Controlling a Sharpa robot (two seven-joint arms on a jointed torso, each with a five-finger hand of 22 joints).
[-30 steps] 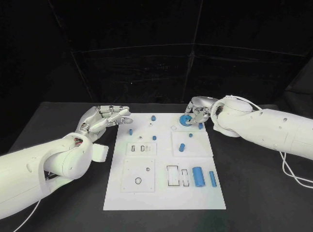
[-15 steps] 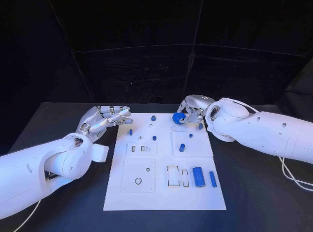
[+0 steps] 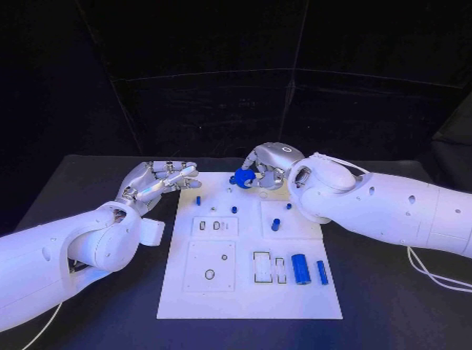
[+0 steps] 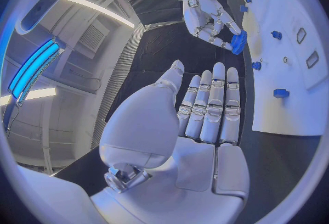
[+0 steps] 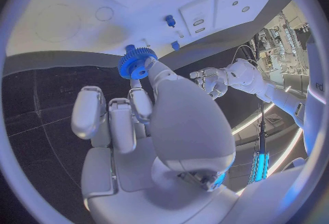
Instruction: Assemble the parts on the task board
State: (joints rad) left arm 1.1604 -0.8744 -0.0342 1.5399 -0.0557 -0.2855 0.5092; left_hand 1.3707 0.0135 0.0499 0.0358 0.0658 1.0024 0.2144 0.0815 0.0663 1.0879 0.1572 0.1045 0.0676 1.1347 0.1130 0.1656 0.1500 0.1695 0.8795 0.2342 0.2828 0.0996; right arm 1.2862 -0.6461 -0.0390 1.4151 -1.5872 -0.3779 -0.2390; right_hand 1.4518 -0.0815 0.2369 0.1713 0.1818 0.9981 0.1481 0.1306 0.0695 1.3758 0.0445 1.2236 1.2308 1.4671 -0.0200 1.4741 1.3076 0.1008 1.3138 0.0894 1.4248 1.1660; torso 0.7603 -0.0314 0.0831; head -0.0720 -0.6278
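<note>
The black tabletop (image 3: 88, 182) carries the white task board (image 3: 246, 288) along its middle, running from the far edge toward the near edge. The right robot hand (image 3: 265, 166) is over the board's far end, pinching a blue gear (image 3: 242, 178) between thumb and fingertips; the right wrist view shows the gear (image 5: 135, 63) toothed, with a hole through its centre, held above the board. The left robot hand (image 3: 160, 179) is beside the board's far left corner, released, holding nothing, its fingers (image 4: 213, 103) straight and side by side. Near the board's near right corner lie a large blue cylinder (image 3: 301, 268) and a slimmer blue bar (image 3: 322, 271), just beside each other. Small blue pegs (image 3: 198, 200) stand farther up the board, toward its far end.
</note>
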